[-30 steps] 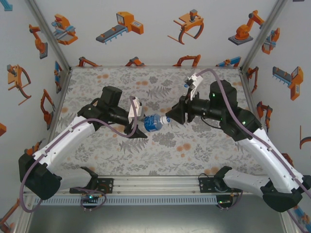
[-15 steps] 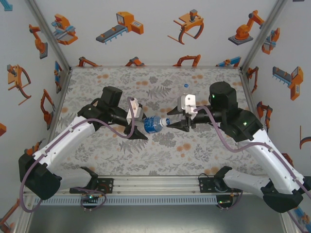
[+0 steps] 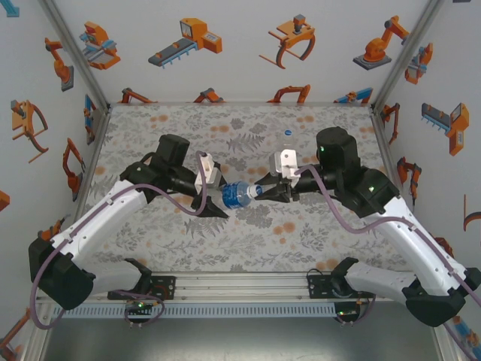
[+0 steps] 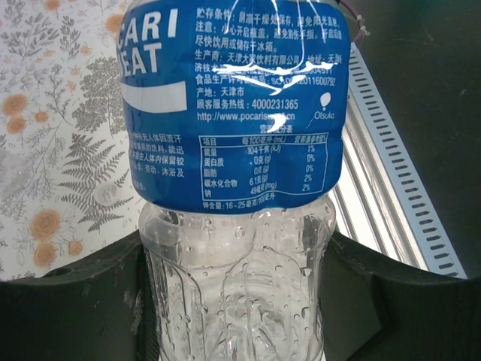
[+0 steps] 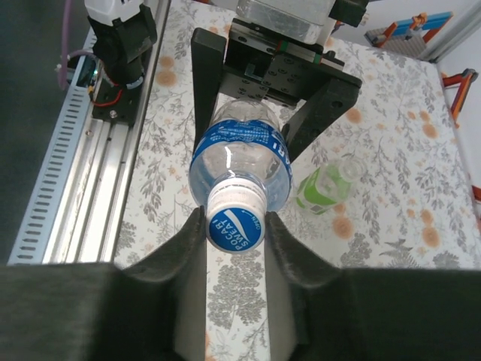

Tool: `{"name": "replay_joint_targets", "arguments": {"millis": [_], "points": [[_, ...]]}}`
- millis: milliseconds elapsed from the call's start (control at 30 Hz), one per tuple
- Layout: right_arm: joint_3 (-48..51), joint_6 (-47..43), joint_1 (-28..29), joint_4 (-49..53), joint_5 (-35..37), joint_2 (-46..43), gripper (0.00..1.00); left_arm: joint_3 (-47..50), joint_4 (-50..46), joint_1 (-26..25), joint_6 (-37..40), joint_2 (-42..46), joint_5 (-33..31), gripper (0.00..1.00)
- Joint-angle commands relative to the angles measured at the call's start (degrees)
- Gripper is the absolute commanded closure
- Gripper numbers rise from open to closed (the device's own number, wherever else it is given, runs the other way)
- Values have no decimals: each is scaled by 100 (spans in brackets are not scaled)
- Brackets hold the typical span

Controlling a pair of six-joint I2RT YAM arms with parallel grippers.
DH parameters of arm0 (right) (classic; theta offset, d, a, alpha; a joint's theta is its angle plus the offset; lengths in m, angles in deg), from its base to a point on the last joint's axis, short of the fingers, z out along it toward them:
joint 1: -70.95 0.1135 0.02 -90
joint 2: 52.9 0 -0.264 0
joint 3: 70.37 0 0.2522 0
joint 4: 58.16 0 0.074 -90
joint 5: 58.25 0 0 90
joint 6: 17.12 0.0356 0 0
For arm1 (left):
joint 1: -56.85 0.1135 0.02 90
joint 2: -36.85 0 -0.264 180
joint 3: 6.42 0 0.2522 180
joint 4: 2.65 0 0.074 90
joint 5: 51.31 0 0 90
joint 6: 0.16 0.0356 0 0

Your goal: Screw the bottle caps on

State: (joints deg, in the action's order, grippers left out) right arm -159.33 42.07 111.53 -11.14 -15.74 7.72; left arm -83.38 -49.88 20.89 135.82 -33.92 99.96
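1. On the left, the left fingers (image 3: pixel 213 204) are closed on the clear lower body of the blue-label bottle (image 3: pixel 239 194). They hold it on its side above the table (image 3: pixel 150 135), neck pointing right
2. In the left wrist view the bottle's ribbed body is clamped between both fingers, and the blue band (image 4: pixel 233 113) runs away from the camera
3. In the middle, the bottle hangs between the two arms. Its cap (image 5: pixel 235 224) sits on the neck with the printed top facing the right wrist camera
4. The right fingers (image 5: pixel 180 256) are pinched shut on this cap, one on each side of its rim. In the top view they (image 3: pixel 269 194) meet the bottle's neck end
5. We judge this to be the tightening step for the first bottle. The cap looks seated and square, but the threads are hidden, so we cannot tell how many turns remain
6. Beyond the held bottle, the green bottle (image 5: pixel 327 184) lies on its side on the table. Its mouth looks bare, though it is too small to be sure
7. Further right and back, a cap (image 3: pixel 286 132), small, round and pale blue, sits on top of a standing bottle
8. As we see it, the task is at most half done. The first cap is on but not confirmed tight, and the green bottle is yet to be capped
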Motion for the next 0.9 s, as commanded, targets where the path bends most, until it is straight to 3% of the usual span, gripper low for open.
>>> {"name": "replay_joint_targets", "arguments": {"millis": [0,33,67,167,267,333,433,533,633,800,867], "points": [[220,1216,54,-479,95,-2,91,-118,-3,-13,79,124,124,100],[316,1836,51,-699,246,-19,99,-126,-10,-15,54,127,40,100],[438,2517,63,-950,475,-40,100,-130,-10,-9,31,128,-43,100],[743,5130,114,-1458,1612,-128,100,-136,27,-15,-47,149,-338,100],[816,7794,117,-1260,2575,-124,100,-97,183,1,-195,169,-591,100],[931,9281,117,-1129,2681,-69,100,-54,286,2,-285,194,-697,100],[1080,10623,117,-1116,2748,-33,100,-47,355,22,-348,194,-707,100],[1184,11003,117,-1387,2806,-15,100,-54,359,22,-368,186,-639,100],[1102,10637,117,-1255,2902,-24,97,-55,357,25,-387,183,-597,100],[790,9246,108,-1210,2868,-124,60,-49,359,28,-401,187,-573,100],[614,8380,108,-1153,2868,-183,54,-52,343,20,-389,183,-552,100]]}}
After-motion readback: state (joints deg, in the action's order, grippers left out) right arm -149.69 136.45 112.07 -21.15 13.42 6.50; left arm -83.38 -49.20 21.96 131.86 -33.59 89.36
